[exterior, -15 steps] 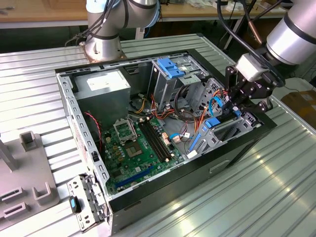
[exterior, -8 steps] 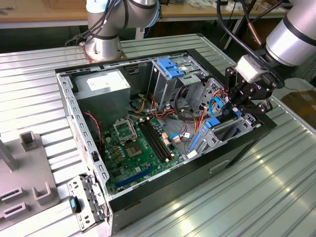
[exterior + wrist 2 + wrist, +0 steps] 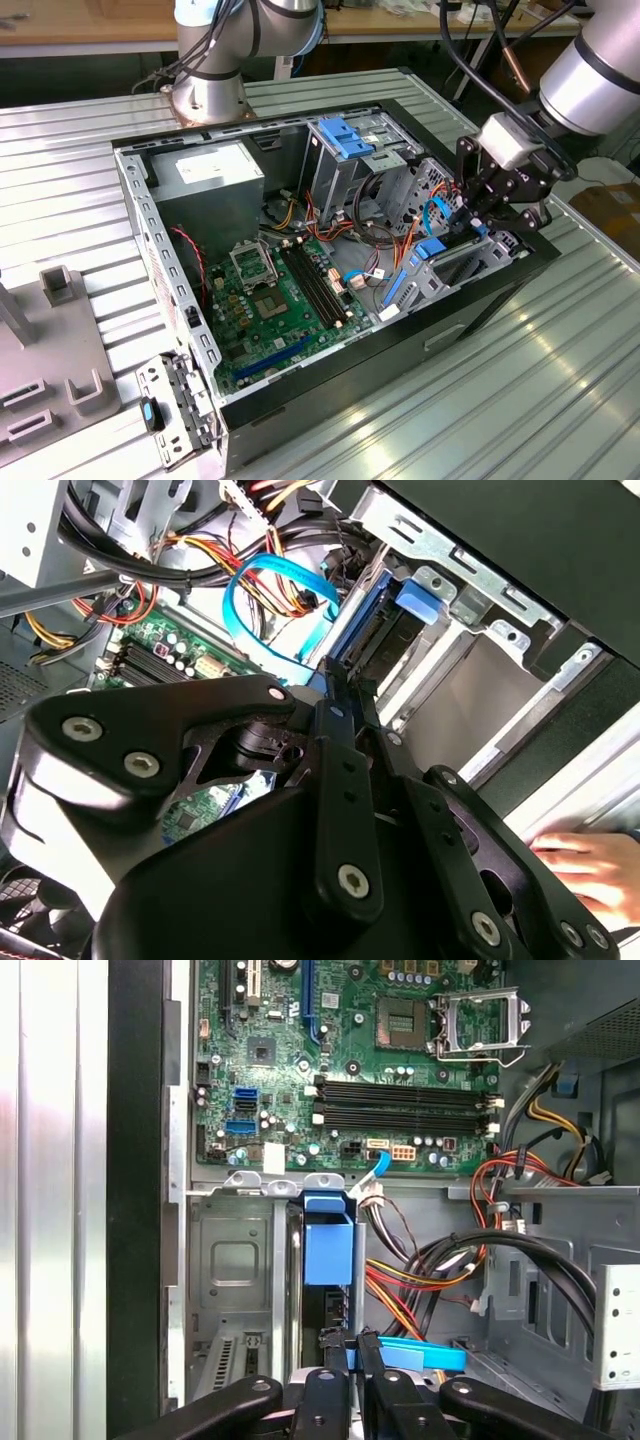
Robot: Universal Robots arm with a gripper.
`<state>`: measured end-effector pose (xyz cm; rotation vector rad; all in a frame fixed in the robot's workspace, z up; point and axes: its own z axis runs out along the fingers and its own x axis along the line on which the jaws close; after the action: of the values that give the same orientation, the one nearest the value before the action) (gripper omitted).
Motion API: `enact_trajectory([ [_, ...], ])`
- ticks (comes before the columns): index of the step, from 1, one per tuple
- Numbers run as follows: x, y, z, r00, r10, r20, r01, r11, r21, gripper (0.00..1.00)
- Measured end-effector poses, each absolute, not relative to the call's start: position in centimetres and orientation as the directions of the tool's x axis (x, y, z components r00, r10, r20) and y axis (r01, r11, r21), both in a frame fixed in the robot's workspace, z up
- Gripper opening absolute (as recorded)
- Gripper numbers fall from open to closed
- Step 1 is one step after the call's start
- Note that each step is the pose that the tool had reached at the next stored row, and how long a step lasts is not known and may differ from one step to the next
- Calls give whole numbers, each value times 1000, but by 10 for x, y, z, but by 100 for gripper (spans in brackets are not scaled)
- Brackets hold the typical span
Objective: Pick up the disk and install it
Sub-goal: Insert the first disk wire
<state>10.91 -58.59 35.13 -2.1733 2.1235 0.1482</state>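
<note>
The disk [image 3: 430,250], a dark flat drive in bright blue carrier rails, stands on edge in the metal bay at the front corner of the open computer case [image 3: 150,215], on the exterior view's right. My gripper [image 3: 478,222] reaches down onto its upper edge. In both wrist views the black fingers [image 3: 328,1360] sit close together on the disk's blue rail, so the gripper [image 3: 350,1345] is shut on it. The disk's blue end tab [image 3: 328,1245] lies toward the motherboard. The second wrist view shows the disk [image 3: 385,630] just past the gripper [image 3: 335,675].
The green motherboard [image 3: 280,300] covers part of the case floor. Bundled cables [image 3: 400,235] and a looped blue data cable [image 3: 260,610] lie beside the bay. A cage with a light-blue flap [image 3: 345,140] stands behind. A person's hand [image 3: 580,865] rests outside the case.
</note>
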Motion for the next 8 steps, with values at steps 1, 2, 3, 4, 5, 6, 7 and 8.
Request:
enact_trajectory([
  [1,109,-586,351,23,-990,-138,-1000,-23,-3,16],
  [2,110,-586,351,23,-990,-137,-1000,-23,-3,16],
  [3,110,-586,351,23,-991,-134,-1000,-23,-3,16],
  [4,110,-586,351,23,-991,-132,-1000,-23,-3,16],
  [5,110,-587,351,23,-991,-131,-1000,-23,-3,16],
  [6,110,-587,351,23,-991,-131,-1000,-23,-3,16],
  [7,110,-587,349,23,-991,-131,-1000,-23,-3,16],
  [8,110,-587,349,23,-991,-130,-1000,-23,-3,16],
])
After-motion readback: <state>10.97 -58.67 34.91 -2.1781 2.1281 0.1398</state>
